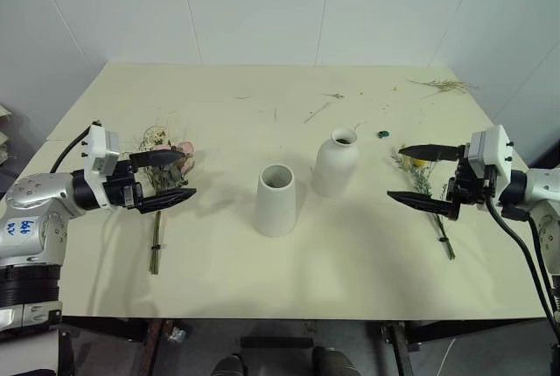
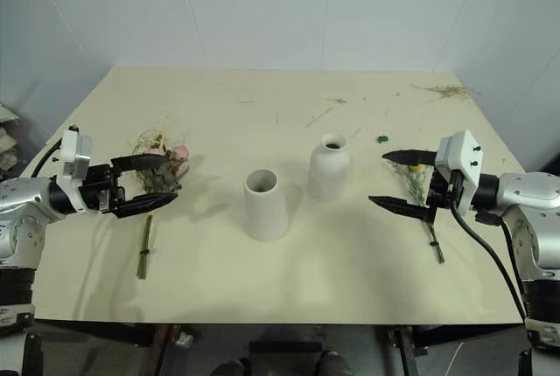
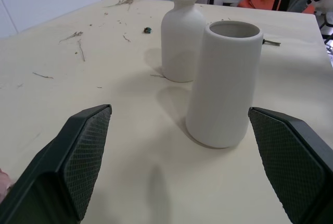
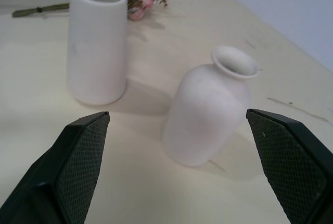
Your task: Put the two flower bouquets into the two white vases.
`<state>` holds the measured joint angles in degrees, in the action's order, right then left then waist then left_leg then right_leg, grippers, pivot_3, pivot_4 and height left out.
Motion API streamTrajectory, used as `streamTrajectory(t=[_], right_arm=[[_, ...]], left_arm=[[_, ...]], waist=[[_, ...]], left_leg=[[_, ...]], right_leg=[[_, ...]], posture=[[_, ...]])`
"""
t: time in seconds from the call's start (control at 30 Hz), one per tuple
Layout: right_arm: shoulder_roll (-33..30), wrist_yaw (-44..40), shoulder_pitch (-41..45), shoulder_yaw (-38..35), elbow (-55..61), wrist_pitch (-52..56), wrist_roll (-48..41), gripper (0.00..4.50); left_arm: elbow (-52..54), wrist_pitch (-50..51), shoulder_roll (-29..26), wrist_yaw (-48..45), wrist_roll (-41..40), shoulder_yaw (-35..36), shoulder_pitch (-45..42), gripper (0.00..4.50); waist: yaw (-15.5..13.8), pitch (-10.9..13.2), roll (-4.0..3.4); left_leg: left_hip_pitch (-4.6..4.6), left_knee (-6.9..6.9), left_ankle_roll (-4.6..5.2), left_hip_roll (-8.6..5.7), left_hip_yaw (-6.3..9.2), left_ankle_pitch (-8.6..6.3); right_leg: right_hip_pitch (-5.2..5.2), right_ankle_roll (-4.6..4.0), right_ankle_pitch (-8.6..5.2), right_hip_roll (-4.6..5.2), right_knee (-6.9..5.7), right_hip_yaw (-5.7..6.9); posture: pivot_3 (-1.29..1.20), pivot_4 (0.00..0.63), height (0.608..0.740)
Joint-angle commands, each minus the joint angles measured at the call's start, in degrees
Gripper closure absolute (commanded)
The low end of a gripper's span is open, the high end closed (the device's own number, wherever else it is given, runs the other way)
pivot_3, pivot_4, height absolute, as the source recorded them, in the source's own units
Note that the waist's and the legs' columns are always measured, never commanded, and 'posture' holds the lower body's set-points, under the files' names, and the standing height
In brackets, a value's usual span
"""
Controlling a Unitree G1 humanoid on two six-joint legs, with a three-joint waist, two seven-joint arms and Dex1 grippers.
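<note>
1. Across the middle of the bench (image 1: 350, 245) I see both white vases standing upright: the tapered vase (image 1: 276, 200) with the wide mouth nearer me, and the bottle-shaped vase (image 1: 336, 163) just beside it, farther back and to its right; the two are apart.
2. On my left, the rose bouquet (image 1: 162, 159) lies flat on the bench, pink roses and dried grasses toward the far side, stems running back toward me.
3. My left tool (image 1: 163, 178) hangs above that bouquet, pointing inward at the vases, jaws spread wide and grasping nothing.
4. On my right, the slim yellow bouquet (image 1: 423, 185) lies flat too, blooms away from me, stem toward the near edge.
5. My right tool (image 1: 415, 175) hangs above it, pointing inward, jaws spread wide and empty.
6. Loose dried twigs (image 1: 446, 86) lie near the far right corner, with a few more scattered along the back, and a small dark green bit (image 1: 383, 134) sits behind the bottle-shaped vase, to its right.
</note>
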<state>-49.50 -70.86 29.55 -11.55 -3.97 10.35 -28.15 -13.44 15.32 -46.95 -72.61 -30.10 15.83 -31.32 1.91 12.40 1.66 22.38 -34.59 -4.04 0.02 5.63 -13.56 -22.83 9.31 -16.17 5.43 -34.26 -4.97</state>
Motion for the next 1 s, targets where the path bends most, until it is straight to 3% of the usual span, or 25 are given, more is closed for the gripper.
streamTrajectory(t=[0.03, 0.23, 0.4, 0.5, 0.6, 0.77, 1.0], right_arm=[[0.40, 0.39, 1.64, -1.34, -0.04, -2.31, -0.21, 0.05], [-0.34, -0.72, -0.10, -1.75, 5.48, 0.24, -3.20, 0.05], [-0.65, -1.39, 2.95, -1.00, 7.09, 2.31, -4.64, 0.05], [-0.56, -2.93, 3.94, -0.28, 6.59, 2.13, -4.54, 0.05], [-0.35, -4.61, 3.63, 0.24, 5.86, 1.67, -4.18, 0.05], [2.12, -3.48, 1.69, 0.65, 6.68, 0.68, -4.22, 0.05], [4.74, -0.96, -1.73, 0.76, 10.71, 0.29, -4.62, 0.05]], left_arm=[[2.43, -0.17, -1.19, 0.22, -1.97, 2.47, -0.45, 0.00], [1.52, 1.41, -2.35, 0.43, -1.36, 2.29, -0.35, 0.00], [-3.20, 3.85, -9.26, 6.56, 7.67, -0.43, 0.12, 0.00], [-3.73, 11.23, -11.75, 8.48, 8.73, -2.68, -1.31, 0.00], [-3.02, 21.83, -13.65, 15.64, 14.89, -8.37, -6.08, 0.00], [3.20, 49.67, -12.84, 23.44, 20.04, -19.86, -18.01, 0.00], [3.62, 64.81, -11.49, 28.12, 21.87, -28.07, -27.00, 0.00]], waist=[[-0.02, 0.00, 0.00], [-0.08, 0.00, 0.00], [0.46, 0.01, -0.01], [0.67, 0.01, -0.02], [0.21, 0.03, 0.02], [-0.15, 0.06, 0.07], [0.69, 0.06, 0.07]], left_leg=[[0.00, -0.02, 0.00, 0.00, 0.00, 0.00], [-0.01, -0.06, 0.00, 0.00, 0.01, 0.00], [-0.05, -0.10, 0.00, 0.00, 0.01, 0.00], [-0.08, -0.10, 0.00, 0.00, 0.01, 0.00], [-0.06, -0.12, 0.00, -0.01, 0.03, 0.00], [0.06, -0.32, 0.00, -0.09, 0.14, 0.00], [0.07, -0.31, -0.03, -0.10, 0.18, -0.03]], right_leg=[[0.00, 0.00, 0.00, 0.00, -0.03, 0.00], [0.00, -0.01, -0.01, 0.00, -0.10, 0.00], [-0.01, -0.02, -0.02, -0.01, -0.22, -0.02], [-0.01, -0.05, -0.05, -0.02, -0.29, -0.01], [-0.01, -0.04, -0.06, -0.02, -0.32, 0.01], [-0.01, 0.08, -0.12, -0.03, -0.49, 0.00], [-0.18, 0.06, -0.33, -0.04, -0.79, -0.01]], posture=[[0.00, 0.150, 0.740], [0.00, 0.150, 0.740], [0.00, 0.150, 0.740], [0.00, 0.150, 0.740], [0.00, 0.150, 0.740], [0.00, 0.150, 0.740], [0.00, 0.150, 0.740]])
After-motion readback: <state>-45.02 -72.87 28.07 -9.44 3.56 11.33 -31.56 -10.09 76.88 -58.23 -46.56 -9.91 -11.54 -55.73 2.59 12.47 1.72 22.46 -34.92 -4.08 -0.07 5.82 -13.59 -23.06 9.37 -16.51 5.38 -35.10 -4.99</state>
